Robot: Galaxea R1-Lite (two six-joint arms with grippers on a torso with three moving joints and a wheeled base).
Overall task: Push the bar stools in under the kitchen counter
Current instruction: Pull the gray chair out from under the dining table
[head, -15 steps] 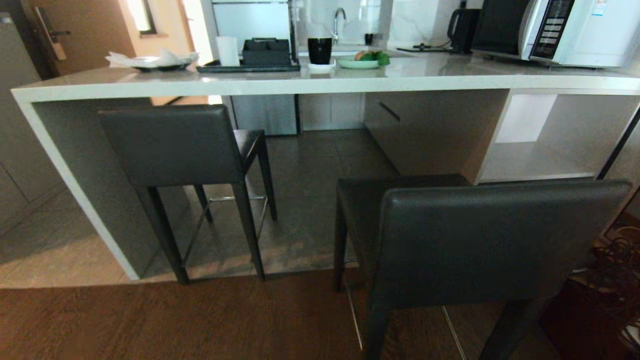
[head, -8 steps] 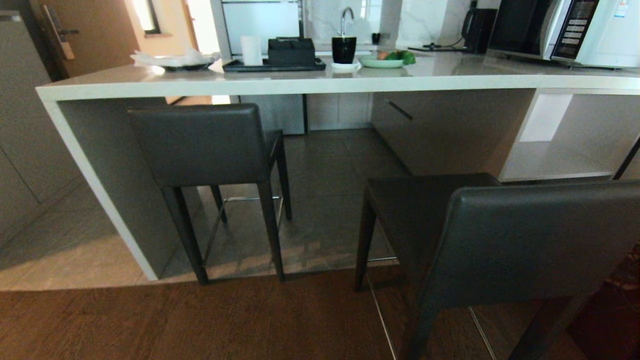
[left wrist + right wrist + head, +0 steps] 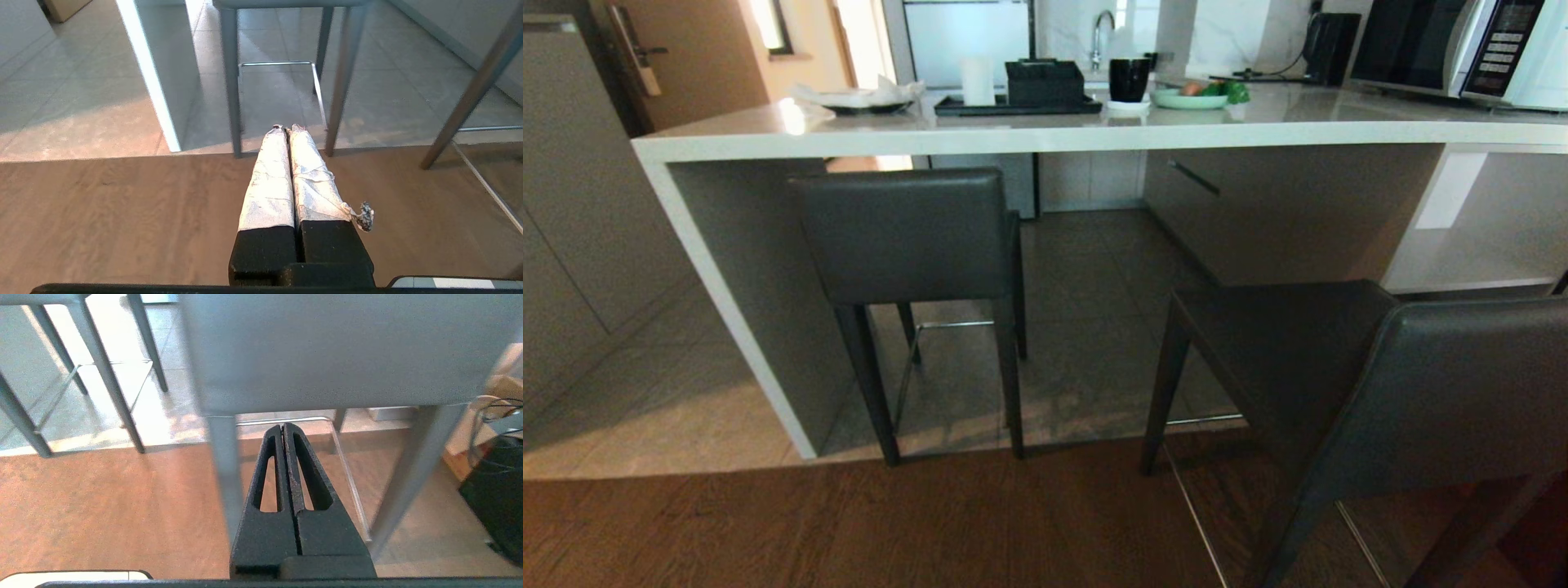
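Head view: the kitchen counter (image 3: 1045, 135), a long pale stone top with a thick white edge, spans the room above a white side panel on the left and open shelves on the right. Two dark grey bar stools face it. The left stool (image 3: 907, 237) stands with its seat tucked beneath the counter edge, its rear legs at the seam where grey tile meets wood floor. The right stool (image 3: 1347, 384) sits well back from the counter on the wood floor, only its front legs at the seam. A microwave (image 3: 1462, 49) occupies the counter's far right end; a black mug (image 3: 1129, 79) and a green plate of fruit (image 3: 1188, 99) stand mid-counter. Neither arm shows here. Each wrist view shows its gripper hanging low over the wood floor: the left gripper (image 3: 286, 129), fingers wrapped in pale tape, is clenched on nothing before the left stool's legs, and the right gripper (image 3: 284, 426) is likewise clenched and empty just behind the right stool's backrest.
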